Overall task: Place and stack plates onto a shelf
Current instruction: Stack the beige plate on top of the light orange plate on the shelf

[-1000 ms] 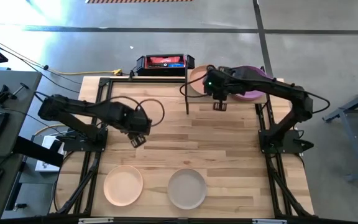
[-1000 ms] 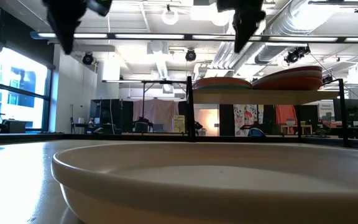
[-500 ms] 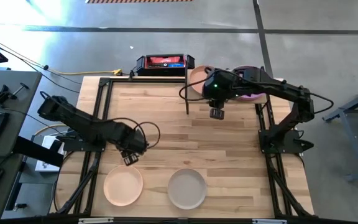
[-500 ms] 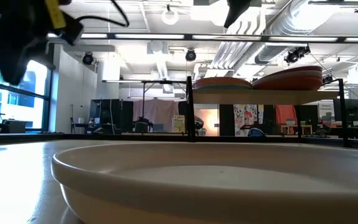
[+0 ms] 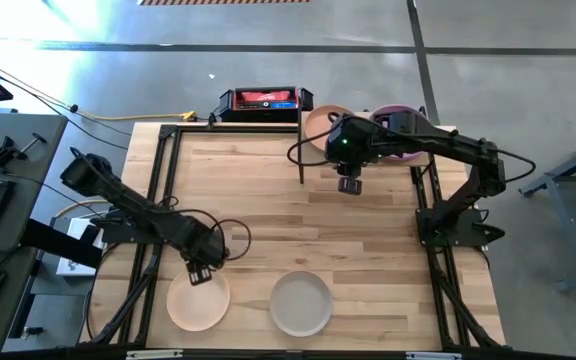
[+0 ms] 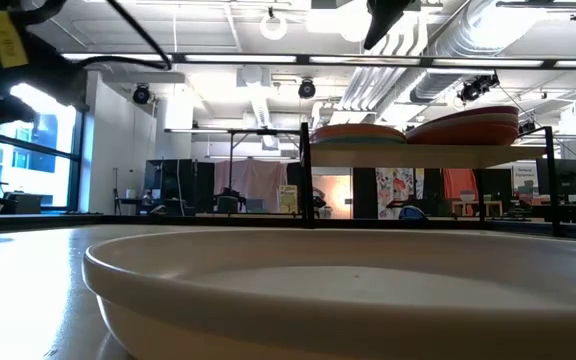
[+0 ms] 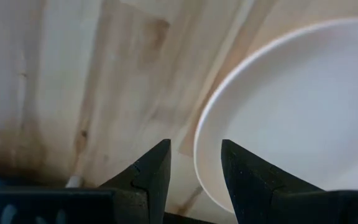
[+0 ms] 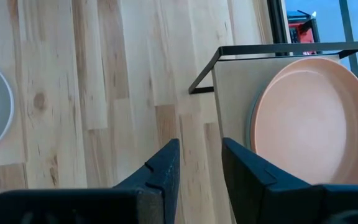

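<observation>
A peach plate [image 5: 198, 300] and a pale grey plate [image 5: 301, 303] lie flat near the table's near edge. My left gripper [image 5: 200, 272] is open over the peach plate's far rim [image 7: 197, 146], which shows in the gap between the fingers in the left wrist view; I cannot tell whether they touch it. My right gripper [image 5: 349, 183] is open and empty, hovering over bare table just in front of the shelf [image 8: 235, 93]. On the shelf are two stacks, one topped by a tan plate [image 5: 318, 122] and one by a purple plate [image 5: 406, 150].
The shelf's black posts [image 5: 300, 150] stand at the table's far right. The arms' black base frames [image 5: 153, 215] run along the left and right edges. A red and black box [image 5: 260, 100] sits beyond the far edge. Bare wood [image 5: 278, 210] lies between the arms.
My left gripper has moved from the table's middle toward the near edge and down, arriving over the peach plate's far rim. My right gripper has drawn a little way back from the shelf toward the near edge and risen. The plates have stayed where they were.
</observation>
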